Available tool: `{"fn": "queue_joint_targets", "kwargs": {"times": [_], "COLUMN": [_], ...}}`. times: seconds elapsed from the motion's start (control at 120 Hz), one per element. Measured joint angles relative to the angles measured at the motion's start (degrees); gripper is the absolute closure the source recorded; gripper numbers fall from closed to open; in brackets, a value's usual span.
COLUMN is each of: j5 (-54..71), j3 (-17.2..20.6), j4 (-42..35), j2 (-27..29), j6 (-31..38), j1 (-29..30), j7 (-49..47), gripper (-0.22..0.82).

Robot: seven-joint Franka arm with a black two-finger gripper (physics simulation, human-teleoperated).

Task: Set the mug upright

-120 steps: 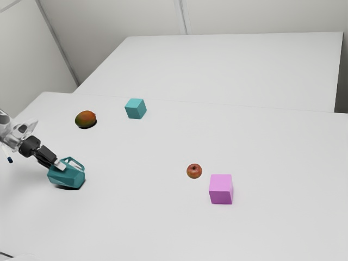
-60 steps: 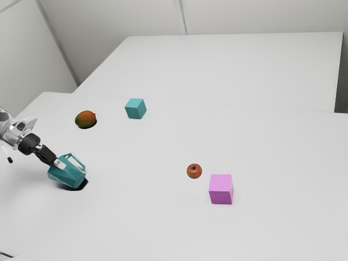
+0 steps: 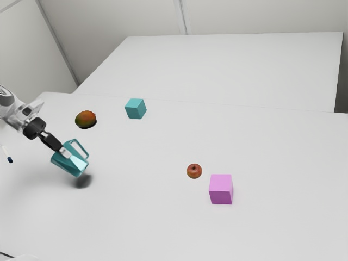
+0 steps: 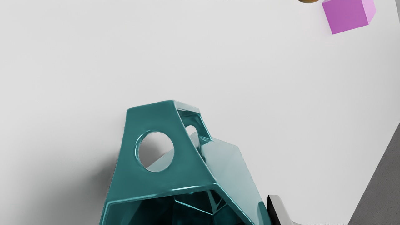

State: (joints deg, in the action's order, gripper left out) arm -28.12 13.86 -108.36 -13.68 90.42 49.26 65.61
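My jaws hold the mug [image 3: 70,159] by its body, one pad [image 4: 275,209] pressed to the outside of its wall; the other I cannot see, but the mug hangs clear of the tabletop [image 3: 136,212], so I judge the grip to be good. It leans, with the mouth [image 4: 175,214] opening toward my hand and the base [image 3: 80,171] pointing away from me and down. To do this well I'd hold that squeeze firm and turn my wrist slowly until the mouth looks straight up, with enough height that the base edge doesn't catch. Then I'd lower gently, let the whole base settle flat, and only then open. Letting go at a slant could topple it, and a slick, angled wall like this may twist between my pads.

The mug sits right at my fingertips, mouth end nearest the hand, its handle [image 4: 151,117] on the side away from the pads' line. Its shadow [image 3: 82,181] lies apart below it. Farther out are the mango [image 3: 86,119] and the teal block [image 3: 135,109], then the apple [image 3: 194,171], and beyond it the pink block [image 3: 221,189].
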Motion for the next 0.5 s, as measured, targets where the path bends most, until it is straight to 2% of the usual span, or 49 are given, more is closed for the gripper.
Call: {"fn": "queue_joint_targets", "kwargs": {"times": [0.167,0.375,0.5], "j5": [5.4,12.3,15.9], "j3": [7.0,16.1,20.1], "j4": [-1.3,-8.2,-11.8], "j2": [3.6,10.9,14.4], "j6": [4.4,15.1,20.6], "j1": [-0.2,-0.2,-1.4], "j7": [-3.3,-9.8,-15.1], "gripper": [0.78,0.78,0.78]}}
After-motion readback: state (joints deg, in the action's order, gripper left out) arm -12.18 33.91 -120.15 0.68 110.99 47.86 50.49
